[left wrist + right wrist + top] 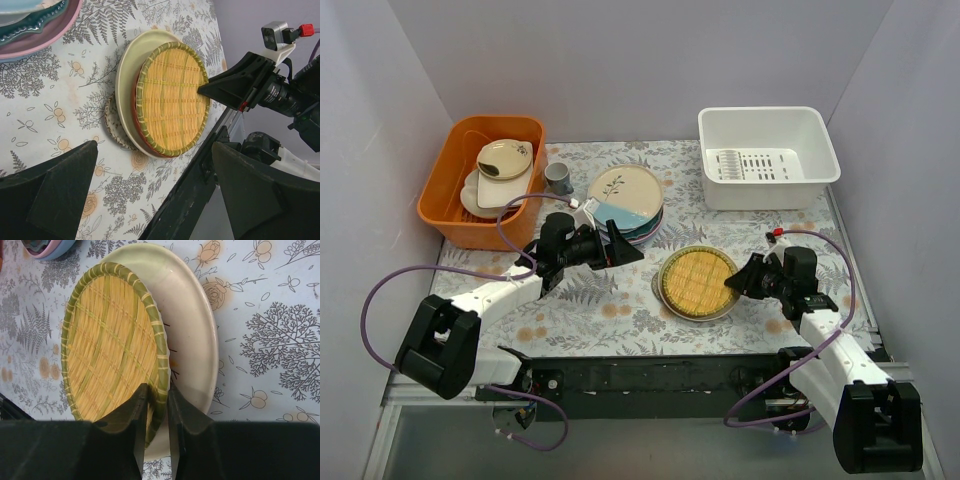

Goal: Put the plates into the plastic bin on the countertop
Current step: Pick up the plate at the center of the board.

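Yellow on top of right-hand pile: found yellow woven plate (pixel 110 345) lying on cream-green plate (pixel 195 325) on tabletop (pixel 270 300). Noted right claw (pixel 156 390) clamped on its near rim, one finger inside, one outside. Saw left claw (pixel 625 247) spread wide, holding nothing, just beside stack of plates (pixel 625 195). Located plastic bin (pixel 817 135) at far right, well apart from pile. Logged grey cup (pixel 558 177) and orange tub (pixel 445 190) far left.
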### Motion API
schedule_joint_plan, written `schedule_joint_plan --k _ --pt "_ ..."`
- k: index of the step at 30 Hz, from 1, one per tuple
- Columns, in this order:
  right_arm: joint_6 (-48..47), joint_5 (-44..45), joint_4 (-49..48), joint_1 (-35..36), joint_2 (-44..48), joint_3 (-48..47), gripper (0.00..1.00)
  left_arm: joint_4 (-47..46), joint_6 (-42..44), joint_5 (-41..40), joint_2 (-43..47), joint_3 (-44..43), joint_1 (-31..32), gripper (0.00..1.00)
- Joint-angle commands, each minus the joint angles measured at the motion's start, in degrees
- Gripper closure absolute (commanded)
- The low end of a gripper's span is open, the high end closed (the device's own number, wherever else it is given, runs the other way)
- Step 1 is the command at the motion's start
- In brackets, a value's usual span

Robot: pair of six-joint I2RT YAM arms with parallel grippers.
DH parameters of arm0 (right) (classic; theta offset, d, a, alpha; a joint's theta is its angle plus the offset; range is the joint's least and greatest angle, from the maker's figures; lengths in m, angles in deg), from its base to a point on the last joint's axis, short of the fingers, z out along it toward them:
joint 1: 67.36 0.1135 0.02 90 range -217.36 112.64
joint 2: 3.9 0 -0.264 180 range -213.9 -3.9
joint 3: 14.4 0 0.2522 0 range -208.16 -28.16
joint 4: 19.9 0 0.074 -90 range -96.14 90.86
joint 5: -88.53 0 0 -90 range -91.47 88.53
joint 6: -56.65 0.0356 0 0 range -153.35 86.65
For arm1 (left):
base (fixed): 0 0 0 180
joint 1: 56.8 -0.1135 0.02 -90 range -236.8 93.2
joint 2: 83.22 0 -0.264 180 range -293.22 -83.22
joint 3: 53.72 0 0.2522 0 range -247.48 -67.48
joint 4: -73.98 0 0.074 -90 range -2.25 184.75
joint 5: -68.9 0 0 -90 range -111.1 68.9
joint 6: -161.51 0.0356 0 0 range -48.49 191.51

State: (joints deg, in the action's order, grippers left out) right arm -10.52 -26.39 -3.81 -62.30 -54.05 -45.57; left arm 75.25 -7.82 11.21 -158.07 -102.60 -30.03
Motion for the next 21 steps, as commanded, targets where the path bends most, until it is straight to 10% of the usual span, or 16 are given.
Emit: schedule_joint_plan --k 1,21 --pt "-1.0 -1.8 -1.5 -0.5 1.1 0.4 0.99 -1.2 -0.1 -0.2 0.6 0.8 0.2 0.02" --pt "-0.2 -4.4 1.5 -1.6 6.5 -2.6 0.99 -2.4 -1.2 -0.1 0.5 2.1 0.8 0.02"
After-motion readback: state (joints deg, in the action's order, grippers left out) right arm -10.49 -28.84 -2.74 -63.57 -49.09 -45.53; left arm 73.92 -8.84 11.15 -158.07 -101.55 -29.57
